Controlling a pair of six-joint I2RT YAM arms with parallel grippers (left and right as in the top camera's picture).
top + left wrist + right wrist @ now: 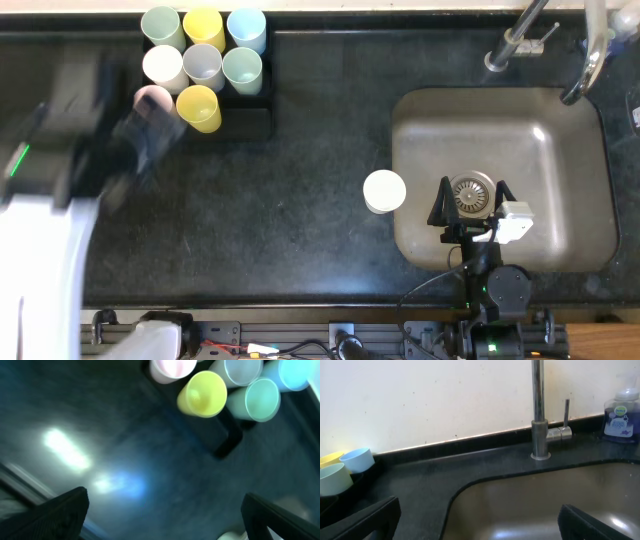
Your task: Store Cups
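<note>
Most cups sit in the tray (250, 122), one white cup (384, 190) stands on the desk (280, 230) beside the sink (560, 150), so it likely goes next, needing either released, empty end effector, left (167, 515) or right (480, 527), to fetch it

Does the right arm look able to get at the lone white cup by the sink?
Probably yes: the white cup stands alone on the counter, close to the right gripper, with nothing between them.

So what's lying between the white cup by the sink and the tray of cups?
Nothing. In the top view, only bare dark countertop runs from the white cup to the tray.
</note>
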